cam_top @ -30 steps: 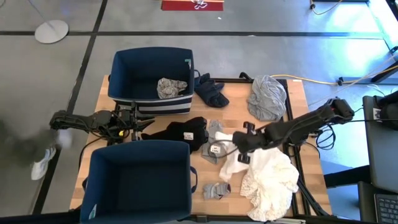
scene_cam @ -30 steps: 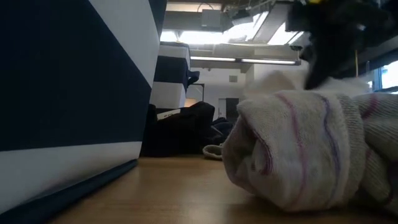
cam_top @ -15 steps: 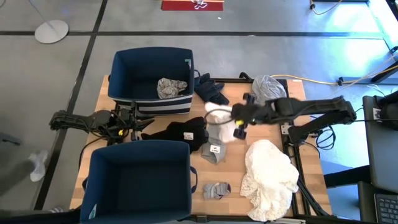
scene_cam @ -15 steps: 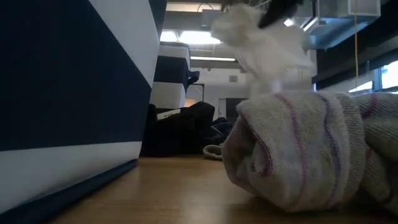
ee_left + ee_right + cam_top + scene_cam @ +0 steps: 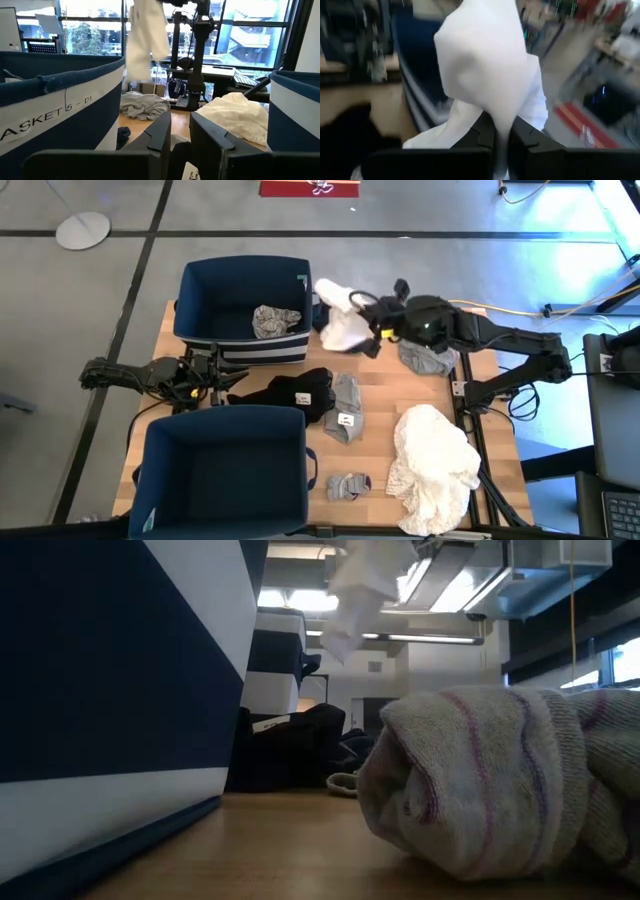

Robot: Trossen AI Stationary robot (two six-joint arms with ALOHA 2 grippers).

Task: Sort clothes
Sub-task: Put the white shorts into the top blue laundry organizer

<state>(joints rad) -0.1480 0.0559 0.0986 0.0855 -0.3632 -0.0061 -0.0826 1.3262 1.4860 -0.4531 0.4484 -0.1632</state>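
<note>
Navy bins, wooden tabletop [image 5: 372,470], scattered clothes, one white garment held aloft.

Navy bin [image 5: 243,308], far side, holds a grey patterned garment [image 5: 275,321]; its wall in the left wrist view reads "ASKET 5 - 01". Second navy bin [image 5: 222,470] sits at the near edge. Cream heap [image 5: 432,465] lies on the near right of the tabletop; black garment [image 5: 288,392] lies at centre. White garment [image 5: 340,318] hangs pinched in the closed right end effector [image 5: 378,325], above the tabletop just beside the far bin's right wall. Left end effector [image 5: 222,380] rests between the bins, fingers slightly parted, gripping nothing visible.
</note>
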